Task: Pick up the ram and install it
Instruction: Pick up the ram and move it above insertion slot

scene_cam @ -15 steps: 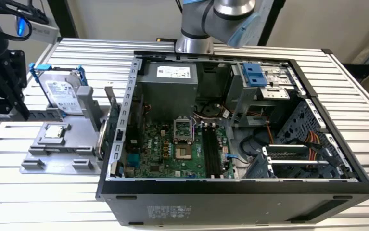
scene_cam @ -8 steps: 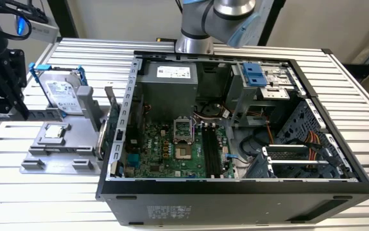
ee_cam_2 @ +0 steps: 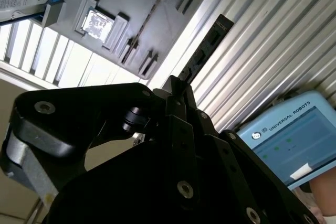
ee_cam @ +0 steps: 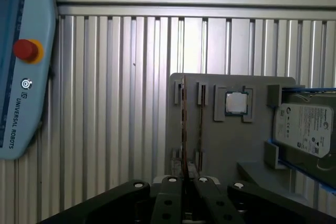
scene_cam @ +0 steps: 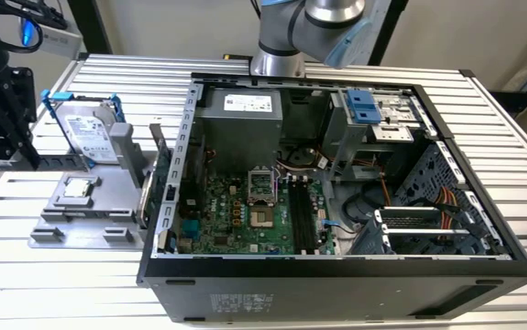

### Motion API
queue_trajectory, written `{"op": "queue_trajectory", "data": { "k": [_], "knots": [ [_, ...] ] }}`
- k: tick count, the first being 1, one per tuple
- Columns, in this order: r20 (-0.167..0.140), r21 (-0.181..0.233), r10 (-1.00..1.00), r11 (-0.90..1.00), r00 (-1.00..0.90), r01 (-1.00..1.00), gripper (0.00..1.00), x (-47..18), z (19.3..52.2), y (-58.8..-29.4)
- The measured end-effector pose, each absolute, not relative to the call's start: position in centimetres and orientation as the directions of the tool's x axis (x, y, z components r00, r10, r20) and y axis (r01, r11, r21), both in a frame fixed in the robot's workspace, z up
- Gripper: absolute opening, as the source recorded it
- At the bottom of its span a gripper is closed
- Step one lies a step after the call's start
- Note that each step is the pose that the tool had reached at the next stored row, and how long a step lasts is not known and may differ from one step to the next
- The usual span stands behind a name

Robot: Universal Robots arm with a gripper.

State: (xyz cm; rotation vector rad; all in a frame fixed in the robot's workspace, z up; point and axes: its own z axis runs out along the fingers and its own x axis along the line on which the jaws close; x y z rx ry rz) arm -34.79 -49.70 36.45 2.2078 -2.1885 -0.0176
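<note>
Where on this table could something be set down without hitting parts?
Bare table slats lie nearer the camera than the grey fixture, at the exterior view's left, and between the pendant and fixture in the first wrist view. Crowded: the fixture and the computer case.

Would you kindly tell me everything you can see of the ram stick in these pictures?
In the first wrist view the ram shows edge-on: a slim, long strip with a coppery-brown edge, held in the gripper above the grey fixture, parallel to the table slats. A similar strip stands beside it, apart, between it and the CPU chip. Its near end is between the gripper's fingers.
</note>
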Motion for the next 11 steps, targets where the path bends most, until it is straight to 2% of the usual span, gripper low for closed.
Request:
{"op": "queue_trajectory", "data": {
  "k": [11],
  "knots": [
    [0.015,0.031,-1.0,-0.009,0.009,-0.999,0.0,-34.8,37.6,-49.7]
  ]
}}
